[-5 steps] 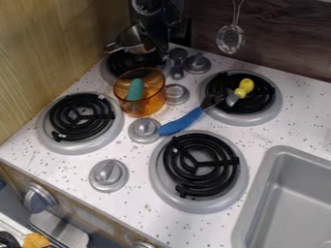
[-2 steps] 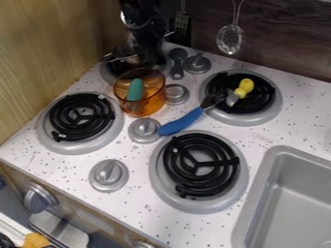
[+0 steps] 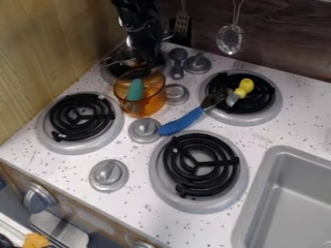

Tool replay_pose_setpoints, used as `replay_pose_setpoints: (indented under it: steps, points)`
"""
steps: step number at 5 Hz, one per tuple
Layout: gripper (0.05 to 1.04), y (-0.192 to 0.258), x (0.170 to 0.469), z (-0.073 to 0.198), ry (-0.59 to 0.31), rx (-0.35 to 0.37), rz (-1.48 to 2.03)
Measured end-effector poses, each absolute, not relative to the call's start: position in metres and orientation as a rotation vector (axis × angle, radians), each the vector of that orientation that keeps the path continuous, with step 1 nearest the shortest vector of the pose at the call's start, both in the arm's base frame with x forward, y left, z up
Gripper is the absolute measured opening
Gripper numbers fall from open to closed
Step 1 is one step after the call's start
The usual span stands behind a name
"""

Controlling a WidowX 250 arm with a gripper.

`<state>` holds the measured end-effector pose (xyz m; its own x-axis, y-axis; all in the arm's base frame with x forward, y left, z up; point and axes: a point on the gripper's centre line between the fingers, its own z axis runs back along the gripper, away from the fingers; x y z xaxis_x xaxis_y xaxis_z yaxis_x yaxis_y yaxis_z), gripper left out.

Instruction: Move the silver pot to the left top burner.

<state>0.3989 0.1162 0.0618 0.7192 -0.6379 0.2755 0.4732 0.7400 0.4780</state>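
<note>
Partly behind end effector (image 3: 152,59), silver pot (image 3: 131,62)

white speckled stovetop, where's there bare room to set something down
Free: the white stovetop between the upper-right burner and grey sink; also the lower-left burner and lower-right burner. Crowded: the upper left, where the transparent orange pot, silver pot and black gripper bunch together.

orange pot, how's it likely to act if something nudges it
The orange pot is see-through, so it may be glass or plastic; if glass, a hard knock could crack it. It looks squat and wide, so it would probably slide before tipping. The teal thing inside leans upright and might shift or rattle.
</note>
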Motion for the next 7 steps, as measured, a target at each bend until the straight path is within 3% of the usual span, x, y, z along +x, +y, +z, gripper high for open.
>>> replay_pose_setpoints:
  steps: [1, 2, 4, 5, 7]
  points:
    - [0.078, 0.116, 0.400, 0.061, -0.442, 0.383, -0.629]
    - [0.229, 0.118, 0.398, 0.060, -0.437, 0.365, -0.601]
    - [0.795, 0.119, 0.390, 0.066, -0.408, 0.354, -0.514]
    - [0.999, 0.114, 0.385, 0.072, -0.393, 0.339, -0.490]
    - [1.001, 0.098, 0.370, 0.092, -0.342, 0.295, -0.373]
